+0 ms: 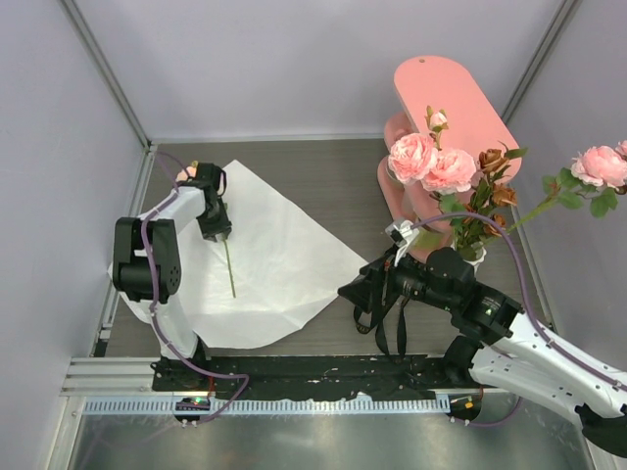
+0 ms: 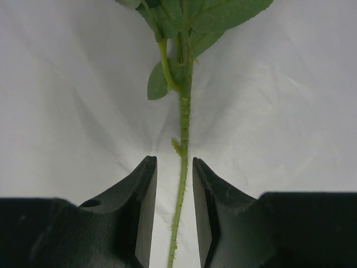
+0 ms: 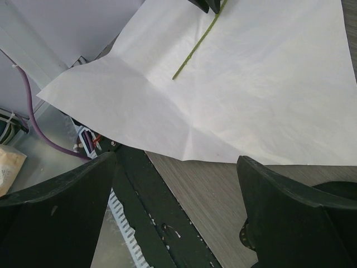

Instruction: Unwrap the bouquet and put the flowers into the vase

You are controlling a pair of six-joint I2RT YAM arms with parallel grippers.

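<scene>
The bouquet's white paper lies spread flat on the table. One green flower stem rests on it. My left gripper is down over the stem's upper part. In the left wrist view the stem runs between the two fingers of the left gripper, with a narrow gap on each side, and its leaves lie just ahead. Pink and rust flowers stand in the white vase at the right. My right gripper hovers wide open and holds nothing.
A pink two-tier oval shelf stands behind the vase. One pink rose leans far out to the right. Black cords hang below the right wrist. The paper's near edge reaches the black rail at the table front.
</scene>
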